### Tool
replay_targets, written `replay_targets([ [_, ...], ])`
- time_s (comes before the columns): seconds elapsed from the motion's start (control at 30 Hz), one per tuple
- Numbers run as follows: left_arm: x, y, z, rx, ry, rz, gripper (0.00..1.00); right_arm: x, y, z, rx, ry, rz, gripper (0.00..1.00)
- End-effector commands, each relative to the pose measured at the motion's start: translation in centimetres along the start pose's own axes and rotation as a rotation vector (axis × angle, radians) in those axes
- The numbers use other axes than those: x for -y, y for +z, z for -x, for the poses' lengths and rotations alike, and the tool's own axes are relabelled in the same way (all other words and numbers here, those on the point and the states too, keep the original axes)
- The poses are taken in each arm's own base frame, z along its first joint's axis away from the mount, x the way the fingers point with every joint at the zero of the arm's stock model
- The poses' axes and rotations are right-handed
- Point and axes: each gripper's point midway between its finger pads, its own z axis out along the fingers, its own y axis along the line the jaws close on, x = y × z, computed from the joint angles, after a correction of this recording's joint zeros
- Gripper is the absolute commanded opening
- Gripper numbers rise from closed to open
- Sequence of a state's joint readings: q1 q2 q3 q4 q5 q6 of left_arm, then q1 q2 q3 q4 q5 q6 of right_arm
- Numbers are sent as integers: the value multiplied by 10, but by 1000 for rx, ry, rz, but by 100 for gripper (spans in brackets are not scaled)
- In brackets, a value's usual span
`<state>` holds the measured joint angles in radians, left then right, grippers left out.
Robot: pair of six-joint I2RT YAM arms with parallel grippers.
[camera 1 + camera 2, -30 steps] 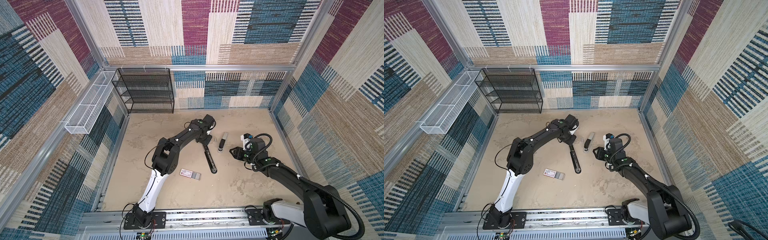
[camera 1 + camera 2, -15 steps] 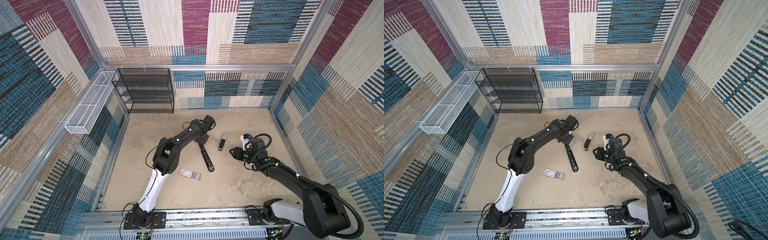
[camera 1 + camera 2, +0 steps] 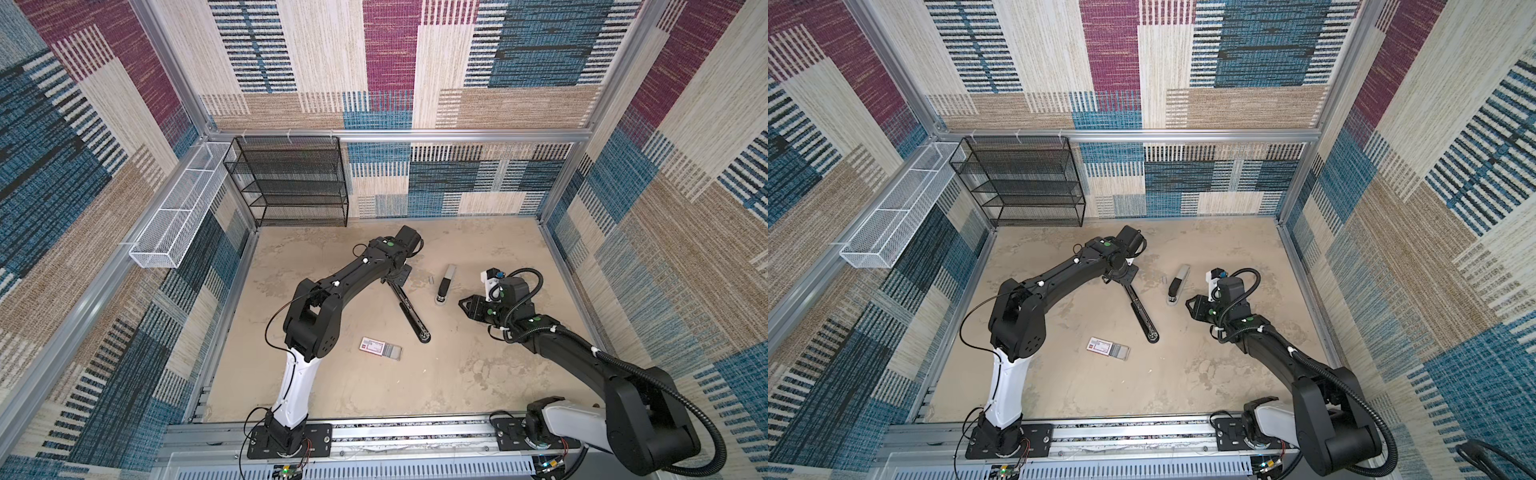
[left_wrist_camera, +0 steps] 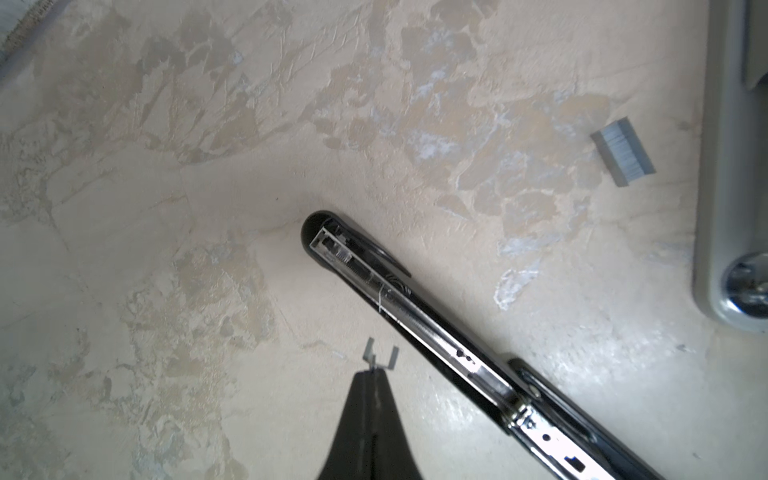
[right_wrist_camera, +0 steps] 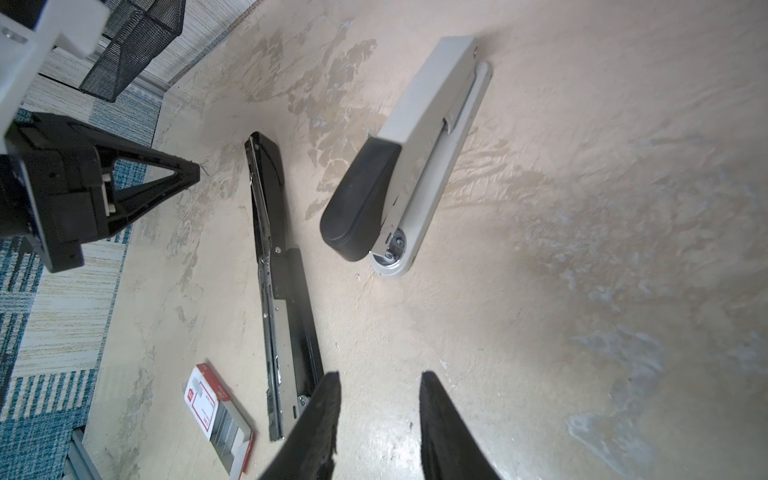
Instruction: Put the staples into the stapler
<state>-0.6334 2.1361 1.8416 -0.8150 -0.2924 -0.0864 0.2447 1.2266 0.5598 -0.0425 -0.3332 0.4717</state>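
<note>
Left gripper [image 4: 375, 376] is pinched fully closed, with a tiny bent bit of staples [image 4: 380, 358] sticking out of its tip. You only see that in the wrist views; in both top views the arm hides it. It hangs just beside the black stapler [image 4: 415, 307], which lies folded out flat on the table [image 3: 332, 395], shiny metal magazine channel facing up.

Right gripper [image 5: 376, 399] has its matte black wedge fingers partly apart with nothing between them, low over the table near the grey stapler [image 5: 415, 145], the one with a rounded black rubbery top.

The staple box [image 3: 380, 348] sits flat toward the front, near the black stapler's far end but not touching. It's white card with a red mark. The right wrist view shows the grey staple strips [image 5: 226, 432] lying side by side in its open part. There's print on the box, too small to read.

One short loose staple strip [image 4: 623, 151], finely ribbed, lies just beside the grey stapler.

The table is mottled beige and looks like rough plaster.
</note>
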Motion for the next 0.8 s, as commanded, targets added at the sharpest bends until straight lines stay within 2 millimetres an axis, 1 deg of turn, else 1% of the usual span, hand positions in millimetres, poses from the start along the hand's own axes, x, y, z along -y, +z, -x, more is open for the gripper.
replay_targets([
  [0.0,-19,6,-17,-43,-27,62,0,-6,0,9,32,-4,26,36],
  [0.1,-31,15,-42,-98,-65,79,0,-6,0,9,32,-7,26,36],
  [0.17,-35,18,-53,-109,-82,78,0,-6,0,9,29,-8,27,36],
  [0.2,-38,18,-59,-119,-93,84,7,-7,1,9,27,-8,30,36],
  [0.23,-39,19,-61,-122,-103,83,22,-7,2,9,25,-7,30,36],
  [0.27,-39,18,-63,-124,-110,84,33,-7,2,9,24,-6,32,36],
  [0.33,-37,14,-61,-109,-117,59,44,-8,2,10,23,-2,38,36],
  [0.37,-33,11,-58,-94,-123,29,44,-9,2,11,24,-3,41,36],
  [0.4,-27,8,-53,-75,-129,-11,42,-10,2,11,24,-2,43,36],
  [0.5,-17,2,-40,-42,-155,-80,34,-11,2,13,28,1,45,36],
  [0.57,-12,1,-31,-27,-165,-111,32,-11,1,12,29,3,45,36],
  [0.6,-8,2,-26,-21,-169,-130,32,-11,1,12,29,3,44,36],
  [0.7,3,7,-12,-14,-177,-184,39,-10,0,11,29,3,40,36],
  [0.77,7,15,-6,-17,-182,-187,41,-10,-1,10,31,4,38,36],
])
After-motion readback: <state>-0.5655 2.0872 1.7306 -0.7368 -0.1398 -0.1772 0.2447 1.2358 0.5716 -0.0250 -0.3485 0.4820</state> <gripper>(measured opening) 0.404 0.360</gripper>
